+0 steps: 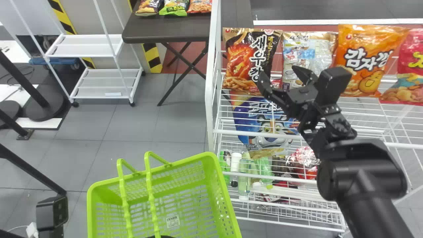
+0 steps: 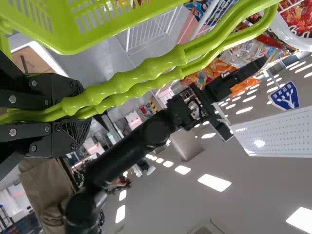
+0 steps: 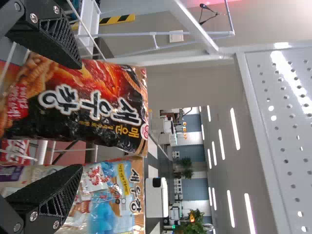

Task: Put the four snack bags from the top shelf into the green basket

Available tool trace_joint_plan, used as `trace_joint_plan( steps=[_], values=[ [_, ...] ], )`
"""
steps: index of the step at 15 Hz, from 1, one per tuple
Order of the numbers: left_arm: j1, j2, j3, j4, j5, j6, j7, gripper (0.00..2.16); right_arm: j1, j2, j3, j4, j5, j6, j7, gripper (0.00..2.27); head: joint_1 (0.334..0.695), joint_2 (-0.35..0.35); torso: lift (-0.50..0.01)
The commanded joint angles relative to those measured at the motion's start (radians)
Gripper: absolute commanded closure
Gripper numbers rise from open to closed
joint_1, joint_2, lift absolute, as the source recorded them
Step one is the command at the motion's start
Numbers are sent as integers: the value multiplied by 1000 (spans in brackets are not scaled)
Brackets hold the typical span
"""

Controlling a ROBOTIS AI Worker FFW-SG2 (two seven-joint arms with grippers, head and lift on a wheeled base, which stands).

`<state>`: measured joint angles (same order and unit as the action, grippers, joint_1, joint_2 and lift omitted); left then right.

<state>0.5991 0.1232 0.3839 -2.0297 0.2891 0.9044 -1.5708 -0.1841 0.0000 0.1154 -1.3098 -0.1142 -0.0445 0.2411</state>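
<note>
The right gripper was positioned in front of the top shelf, its two fingers set apart to admit a bag. The gap faced the black-and-red bag, the probable first pick; one finger lined up with the neighbouring white-and-blue bag. Contact with either bag could not be confirmed. The orange bag and the pink bag completed the row, all four faced outward, presumably so that each could be gripped from the front. The left gripper was clamped on the basket handles, its fingers closed around both green bars, which likely kept the green basket steady and level against incoming load. The basket was located beside the rack, open side up, apparently to keep the transfer path short. With all four bags on the shelf, the complete transfer remained to be done. The next operation called for centring the fingers on the black-and-red bag before closing. Caution: a finger off line could have caught the adjacent bag or pushed the target rearward. The filled, flexible packaging would probably have yielded under pressure, so a firm but moderate grip was advisable.
</note>
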Motion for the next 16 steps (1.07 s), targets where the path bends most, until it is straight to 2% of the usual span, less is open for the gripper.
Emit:
trace_joint_plan(
  steps=[1,5,9,12,13,14,15,16],
  values=[
    [-7,7,-7,3,2,0,-10,2148,-87,1,3,122,-48,-2,26,93,695,77,0],
    [-12,16,-16,3,5,0,-10,2148,-213,1,-3,357,-196,-5,161,90,695,85,0],
    [-19,30,-36,11,15,0,-10,2148,-265,1,-17,449,-216,-24,228,137,695,87,0],
    [-22,44,-42,17,27,0,-10,2148,-313,1,-31,503,-209,4,287,670,695,86,0],
    [-21,46,-43,17,30,0,-10,2148,-328,1,-31,524,-199,7,307,1031,695,88,0],
    [-21,46,-43,17,32,0,-10,2148,-334,1,-31,527,-194,22,313,1490,695,90,0],
    [-19,47,-43,17,32,0,-10,2148,-336,1,-36,527,-196,38,307,2111,695,92,0],
    [-19,49,-43,17,35,0,-10,2148,-333,1,-39,527,-197,44,303,2260,695,94,0]
  ],
)
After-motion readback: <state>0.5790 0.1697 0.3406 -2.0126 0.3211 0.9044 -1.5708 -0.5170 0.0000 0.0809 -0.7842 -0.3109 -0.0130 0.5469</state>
